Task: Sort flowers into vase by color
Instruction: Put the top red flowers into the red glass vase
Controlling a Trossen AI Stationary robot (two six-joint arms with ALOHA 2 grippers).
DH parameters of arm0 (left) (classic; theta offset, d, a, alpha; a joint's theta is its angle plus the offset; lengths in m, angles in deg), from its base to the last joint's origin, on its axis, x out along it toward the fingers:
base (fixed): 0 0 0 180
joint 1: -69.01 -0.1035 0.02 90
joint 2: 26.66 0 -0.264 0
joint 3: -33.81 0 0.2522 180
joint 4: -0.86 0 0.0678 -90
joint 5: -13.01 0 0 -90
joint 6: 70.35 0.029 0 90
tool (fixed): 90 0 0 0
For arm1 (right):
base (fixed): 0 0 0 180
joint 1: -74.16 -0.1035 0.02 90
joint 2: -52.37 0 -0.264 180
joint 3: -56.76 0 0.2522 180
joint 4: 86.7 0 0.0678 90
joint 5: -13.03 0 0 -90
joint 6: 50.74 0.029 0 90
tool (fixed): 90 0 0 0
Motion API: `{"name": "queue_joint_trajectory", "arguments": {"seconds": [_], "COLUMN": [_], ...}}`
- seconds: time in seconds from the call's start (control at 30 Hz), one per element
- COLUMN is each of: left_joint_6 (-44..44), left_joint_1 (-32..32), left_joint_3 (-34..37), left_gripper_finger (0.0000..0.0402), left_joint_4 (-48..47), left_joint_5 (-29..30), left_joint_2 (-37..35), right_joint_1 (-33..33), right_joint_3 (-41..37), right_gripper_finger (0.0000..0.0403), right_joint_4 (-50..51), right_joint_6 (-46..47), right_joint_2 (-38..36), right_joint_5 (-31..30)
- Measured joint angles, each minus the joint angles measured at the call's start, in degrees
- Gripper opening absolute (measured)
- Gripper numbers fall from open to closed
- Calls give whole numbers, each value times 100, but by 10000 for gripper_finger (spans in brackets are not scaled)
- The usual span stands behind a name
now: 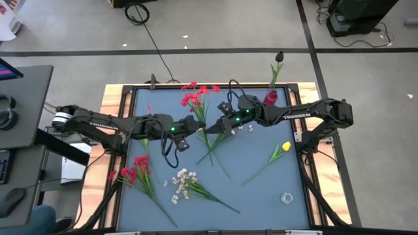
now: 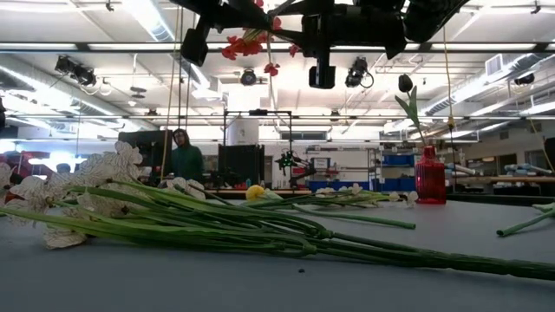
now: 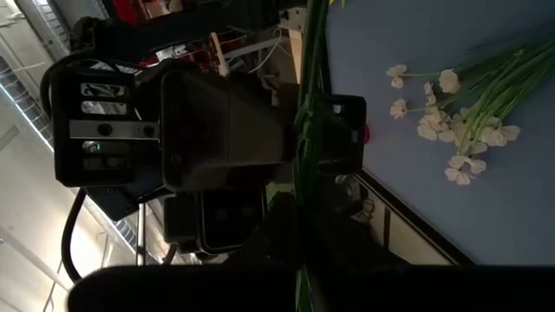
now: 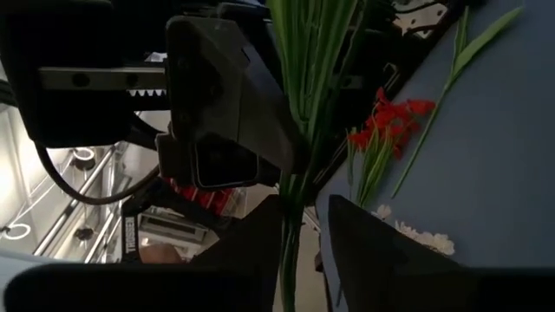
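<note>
Both arms meet over the middle of the table (image 1: 124, 98), raised clear of its surface. The left tool (image 1: 196, 124) and the right tool (image 1: 221, 125) close in from opposite sides on the stems of one red flower bunch (image 1: 196, 94), whose blossoms point toward the far edge.

Left tool: clamped on the green stems, as its wrist view shows them running straight through its grip. Right tool: its wrist view likewise shows stems passing between its fingers (image 4: 260, 251), but it is still part open, not yet clamped on the same bunch (contact there is partly shadowed).

Step in hand, by my judgement: a mid-air handover of the red bunch between arms.

Destination: the red vase (image 1: 270, 98) stands near the far right corner, already holding one dark flower (image 1: 279, 59).

Remaining on the table: a second red bunch (image 1: 134, 171) at near left, a white spray (image 1: 184, 183) near centre front, a yellow tulip (image 1: 285, 147) at right.

Next move calls for the right tool to close on the stems and the left tool to release cleanly while the other keeps hold, then the stems must be turned downward over the narrow vase mouth.
</note>
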Motion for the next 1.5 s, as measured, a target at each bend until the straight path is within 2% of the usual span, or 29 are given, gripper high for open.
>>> {"name": "queue_joint_trajectory", "arguments": {"seconds": [0.2,0.43,0.57,0.7,0.77,0.93,1.13,1.33,1.5], "left_joint_6": [-9,-3,-31,-53,-177,-943,-2328,-4142,-5886], "left_joint_1": [0,-66,-66,-66,-65,-54,-109,-338,-681], "left_joint_3": [0,2,2,2,2,2,2,2,-8], "left_gripper_finger": [12,12,12,12,12,29,112,189,211], "left_joint_4": [35,256,283,282,292,285,264,-29,-359], "left_joint_5": [-4,-80,-74,-38,-23,-143,-273,-444,-1198], "left_joint_2": [0,164,236,249,248,247,120,-310,-820], "right_joint_1": [0,0,-14,-22,-25,-35,-46,-14,86], "right_joint_3": [0,2,2,2,2,2,0,13,-19], "right_gripper_finger": [127,111,81,22,14,14,14,13,13], "right_joint_4": [-39,-102,-117,-107,-117,-67,-28,84,758], "right_joint_6": [-3,18,8,-89,-134,-190,-403,-729,-1160], "right_joint_2": [0,139,160,157,157,157,153,67,-152], "right_joint_5": [30,137,146,149,143,49,-255,-857,-1659]}}
